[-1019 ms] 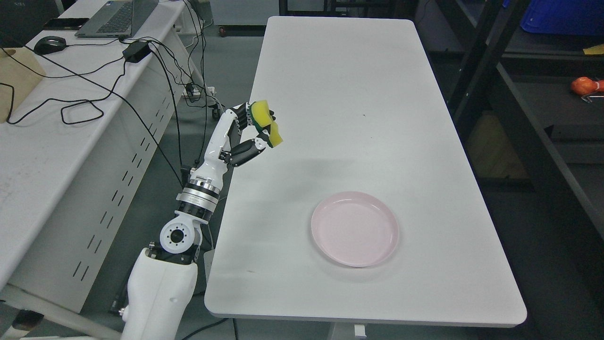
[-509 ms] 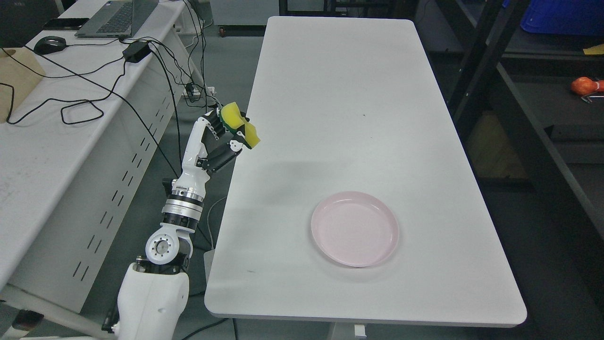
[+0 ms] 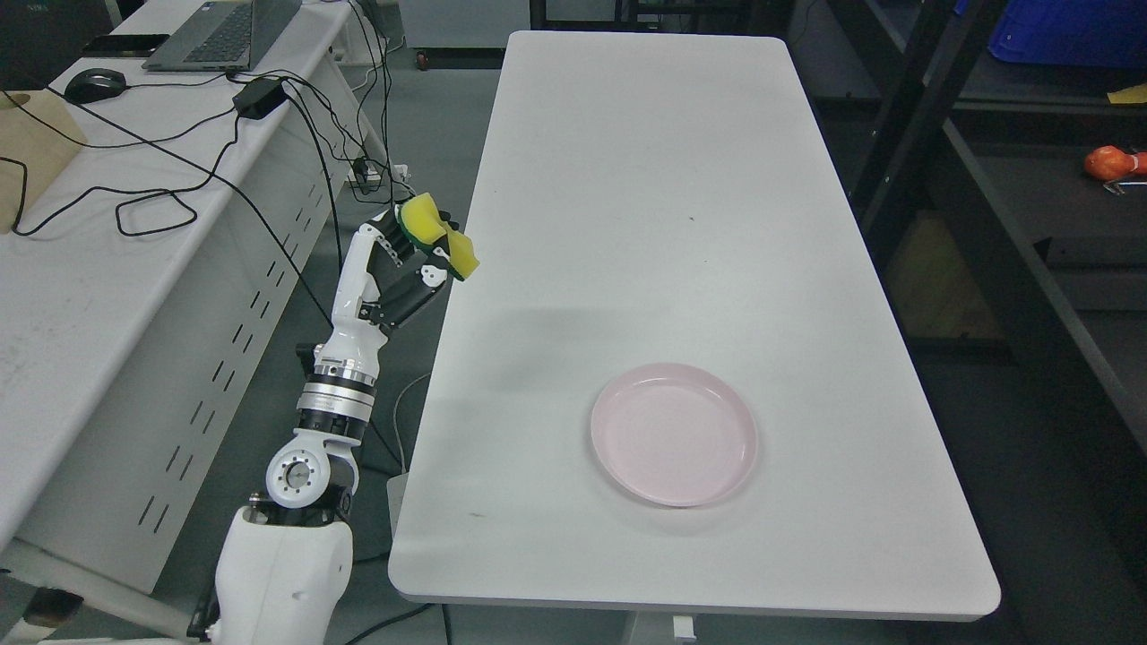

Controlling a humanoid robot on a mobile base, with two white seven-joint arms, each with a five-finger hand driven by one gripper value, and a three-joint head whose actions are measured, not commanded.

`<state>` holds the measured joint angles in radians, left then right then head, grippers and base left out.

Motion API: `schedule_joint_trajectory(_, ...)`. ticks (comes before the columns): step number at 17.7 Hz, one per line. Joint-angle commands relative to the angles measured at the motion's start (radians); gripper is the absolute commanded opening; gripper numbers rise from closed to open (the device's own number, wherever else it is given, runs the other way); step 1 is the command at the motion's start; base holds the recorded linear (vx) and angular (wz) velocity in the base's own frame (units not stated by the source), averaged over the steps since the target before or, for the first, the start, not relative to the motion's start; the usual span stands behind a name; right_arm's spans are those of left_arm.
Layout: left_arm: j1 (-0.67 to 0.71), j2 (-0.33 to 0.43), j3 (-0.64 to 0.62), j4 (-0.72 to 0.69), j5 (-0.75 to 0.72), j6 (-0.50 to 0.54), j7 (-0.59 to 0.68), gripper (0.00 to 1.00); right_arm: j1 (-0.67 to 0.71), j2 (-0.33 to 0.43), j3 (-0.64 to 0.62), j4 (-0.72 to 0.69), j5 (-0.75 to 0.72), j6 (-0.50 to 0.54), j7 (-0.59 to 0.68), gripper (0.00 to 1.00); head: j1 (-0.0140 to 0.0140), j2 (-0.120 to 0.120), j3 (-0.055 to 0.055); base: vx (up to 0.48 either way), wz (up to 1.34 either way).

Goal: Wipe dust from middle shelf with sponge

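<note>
We found the sponge (image 3: 436,236), yellow foam with a dark green scouring layer, squeezed into a bent, saddle-like shape between the fingers (image 3: 391,248) and thumb of the left hand (image 3: 408,269). It hung in the air just off the left edge of the white table (image 3: 645,179), over the gap between that table and the neighbouring desk (image 3: 134,269), touching neither.

We judged the step in hand to be the carry: the sponge was gripped but no wiping had begun. The dark shelving (image 3: 1030,179) stood well apart, beyond the table's right side, so the next move would call for bringing the sponge across to the middle shelf and laying its flat face down. We could not tell from here which board counted as the middle one.

The foam looked soft and yielding, the hand hard white plastic with black joints. The tabletop was smooth, matte and round-cornered. A shallow pink plate (image 3: 674,434), glossy and round, lay on its near part. Cables (image 3: 179,161) trailed across the desk.
</note>
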<state>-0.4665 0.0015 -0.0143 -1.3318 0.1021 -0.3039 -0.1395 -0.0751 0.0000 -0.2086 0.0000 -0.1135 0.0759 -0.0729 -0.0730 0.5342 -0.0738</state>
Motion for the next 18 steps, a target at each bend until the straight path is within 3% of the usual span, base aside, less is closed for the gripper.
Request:
schedule_joint_trajectory(1,0.003,0.016,-0.03,-0.023,0.002,0.002,0.001,0.0,0.0,-0.017,0.0,-0.017,0.0,0.001,-0.001,1.0,0.0,0.0,0.0,0.0,0.0)
schedule_joint_trajectory(18,0.003,0.016,-0.047,-0.026,0.002,0.002,0.003,0.0,0.0,-0.017,0.0,-0.017,0.0,0.001,-0.001,1.0,0.0,0.0,0.0,0.0,0.0)
